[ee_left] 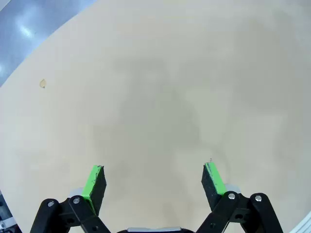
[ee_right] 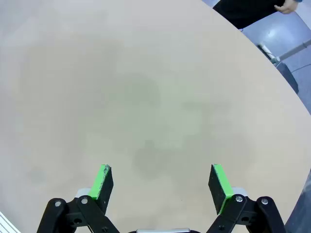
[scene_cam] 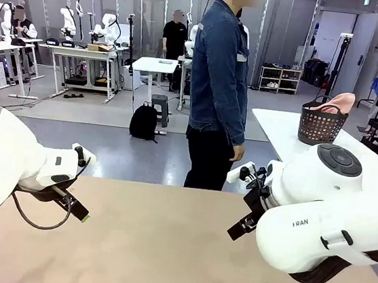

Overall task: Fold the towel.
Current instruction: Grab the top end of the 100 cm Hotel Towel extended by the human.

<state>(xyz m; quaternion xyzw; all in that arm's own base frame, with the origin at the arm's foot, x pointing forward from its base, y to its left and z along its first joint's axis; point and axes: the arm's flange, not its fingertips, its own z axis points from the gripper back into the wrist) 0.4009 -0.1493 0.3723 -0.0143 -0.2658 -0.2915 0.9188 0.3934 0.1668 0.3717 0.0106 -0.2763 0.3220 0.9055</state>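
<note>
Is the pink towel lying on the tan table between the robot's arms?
No, the towel sits bunched in the dark basket on the white table off to the side.

Tan table (scene_cam: 163,248), person in denim jacket (scene_cam: 219,83), dark basket (scene_cam: 321,126), backpack (scene_cam: 143,121)

Bright, even overhead light. Soft blurred shadows lay mid-frame on the table (ee_left: 160,73) in both wrist views. Floor (ee_left: 24,29) glared at 10 o'clock; table edge bowed. Focus was sharp.

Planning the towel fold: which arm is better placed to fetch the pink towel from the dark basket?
Right, probably: the salmon-pink terry towel sits in the dark mesh basket on the white table at the robot's right. Left gripper and right gripper are both open over the tan table.
</note>
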